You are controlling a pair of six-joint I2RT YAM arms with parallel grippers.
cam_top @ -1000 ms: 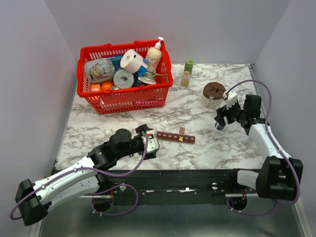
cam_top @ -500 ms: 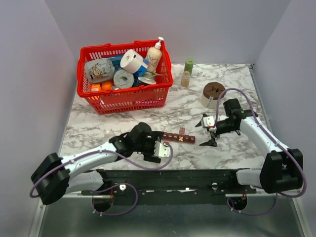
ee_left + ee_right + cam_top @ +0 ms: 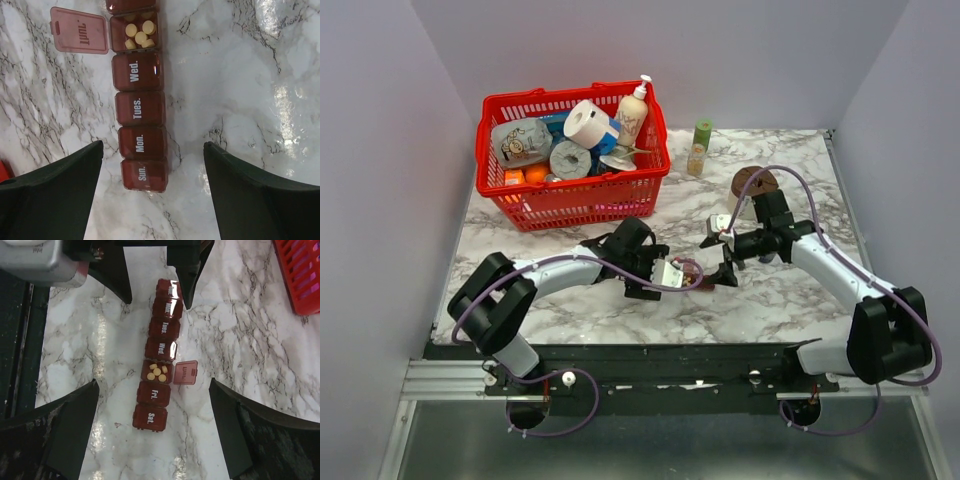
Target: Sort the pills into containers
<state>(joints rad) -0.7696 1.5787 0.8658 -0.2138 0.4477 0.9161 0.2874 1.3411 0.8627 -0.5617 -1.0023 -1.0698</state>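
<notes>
My left claw (image 3: pixel 152 150) is spread wide, one finger on each side of the "Sun." end of the long dark red-brown plastic pill strip (image 3: pixel 139 107) and touching nothing, as far as I can tell. My right claw (image 3: pixel 152 385) is also spread and empty, hanging over the strip's "Sat." end with both fingers well clear of it. A second ago the arms were far apart, the left low at the near left of the white marbled bench (image 3: pixel 790 290) and the right up beside the round cream tub with the brown top (image 3: pixel 750 190). Both have since swung in and now face each other over the strip. It lies about where it was, around the middle of the bench and nearer the near edge than the far one. One compartment stands open, its small square lid (image 3: pixel 185 372) flipped aside, with several round yellow pills (image 3: pixel 158 371) inside. I see no loose pills on the marble. I judge the left is set to steady the strip while the right works at the open lid. The red plastic basket (image 3: pixel 570 205) and the green-capped bottle (image 3: pixel 700 147) sit out of the way along the far edge.
</notes>
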